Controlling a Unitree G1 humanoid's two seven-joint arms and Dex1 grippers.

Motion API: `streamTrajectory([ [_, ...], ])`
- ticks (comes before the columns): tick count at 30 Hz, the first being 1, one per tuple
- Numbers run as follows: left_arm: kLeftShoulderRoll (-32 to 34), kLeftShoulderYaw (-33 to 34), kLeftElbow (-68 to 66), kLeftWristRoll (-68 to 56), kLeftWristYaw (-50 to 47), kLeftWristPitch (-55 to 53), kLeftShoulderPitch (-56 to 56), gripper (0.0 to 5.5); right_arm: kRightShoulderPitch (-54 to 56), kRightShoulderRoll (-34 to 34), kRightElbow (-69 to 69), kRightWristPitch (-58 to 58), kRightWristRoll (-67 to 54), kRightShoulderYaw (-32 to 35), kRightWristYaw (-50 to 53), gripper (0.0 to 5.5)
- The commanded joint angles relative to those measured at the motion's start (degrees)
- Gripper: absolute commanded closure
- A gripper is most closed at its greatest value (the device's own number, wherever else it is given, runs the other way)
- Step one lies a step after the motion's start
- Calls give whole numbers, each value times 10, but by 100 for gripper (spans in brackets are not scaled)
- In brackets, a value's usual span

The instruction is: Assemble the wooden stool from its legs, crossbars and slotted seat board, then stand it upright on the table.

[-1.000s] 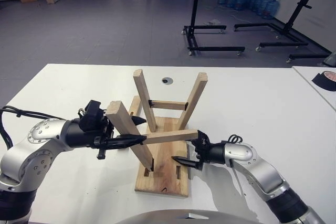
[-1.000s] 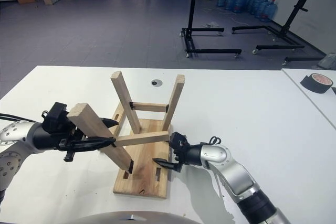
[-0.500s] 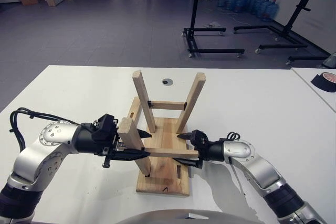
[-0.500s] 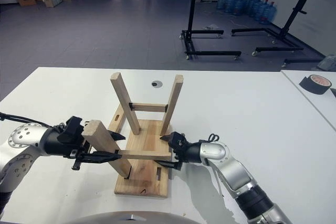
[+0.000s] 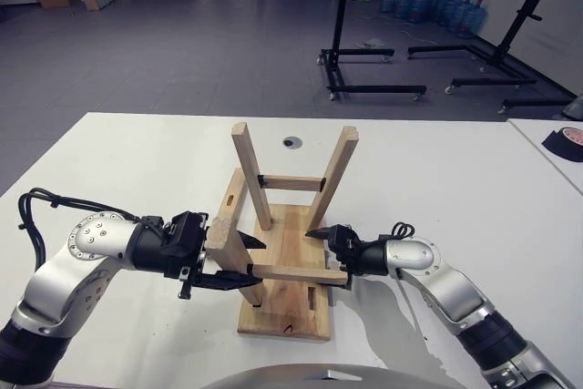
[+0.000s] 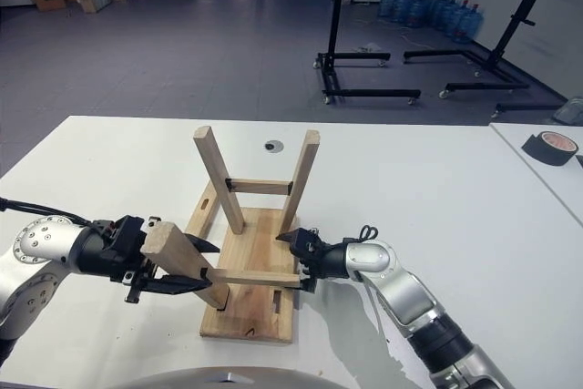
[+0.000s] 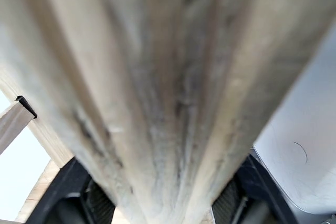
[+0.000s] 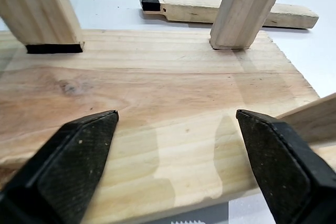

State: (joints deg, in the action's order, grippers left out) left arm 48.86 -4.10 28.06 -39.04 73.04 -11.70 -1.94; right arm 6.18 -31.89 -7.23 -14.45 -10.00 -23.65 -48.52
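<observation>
— Two legs stand on the far end of the seat board (image 5: 290,316), right?
— Yes. The far left leg (image 5: 250,175) and the far right leg (image 5: 332,175) splay apart toward their tops, and the upper crossbar (image 5: 291,183) joins them. The board lies flat on the white bench (image 5: 474,170).
— And the left claw (image 5: 248,261)?
— Clamped on the third leg (image 5: 228,239), around its middle. The left wrist view has the wood tight between the dark pads (image 7: 100,203). That leg tilts, with its top toward the robot's left and its foot down at the board's near left part. Whether the foot sits in a slot, I cannot tell.
— What is joined to it?
— The lower crossbar (image 5: 296,272), running roughly level above the board toward the right.
— The right claw (image 5: 319,259)?
— Its fingers are apart, at that crossbar's free end, low over the board's right side. I cannot tell if a finger touches the wood.
— Anything loose?
— One spare leg (image 5: 231,199) lies flat on the bench, just beside the board's left edge.
</observation>
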Motion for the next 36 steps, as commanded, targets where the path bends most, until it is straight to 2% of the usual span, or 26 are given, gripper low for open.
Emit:
streamTrajectory([
  [1,43,-101,-27,134,-3,-22,-75,349,-27,-3,30,-50,32,-5,24,136],
  [8,65,-153,-28,134,-22,-32,-123,349,-23,-6,39,-46,47,-13,28,136],
  [14,90,-144,-22,106,-39,-45,-138,349,-25,-8,47,-38,58,-18,31,136],
  [19,94,-133,-21,85,-64,-54,-122,245,-24,-16,52,-31,68,-26,33,136],
  [25,83,-112,-28,93,-78,-59,-110,152,-22,-20,57,-24,68,-24,37,136],
  [28,87,-87,-33,89,-78,-46,-124,108,-21,-20,56,-24,70,-24,38,136],
  [30,88,-55,-29,73,-79,-38,-139,103,-20,-20,54,-26,70,-23,40,136],
  [36,78,143,13,-28,-64,-35,-217,103,-34,-17,48,-43,69,-15,58,136],
])
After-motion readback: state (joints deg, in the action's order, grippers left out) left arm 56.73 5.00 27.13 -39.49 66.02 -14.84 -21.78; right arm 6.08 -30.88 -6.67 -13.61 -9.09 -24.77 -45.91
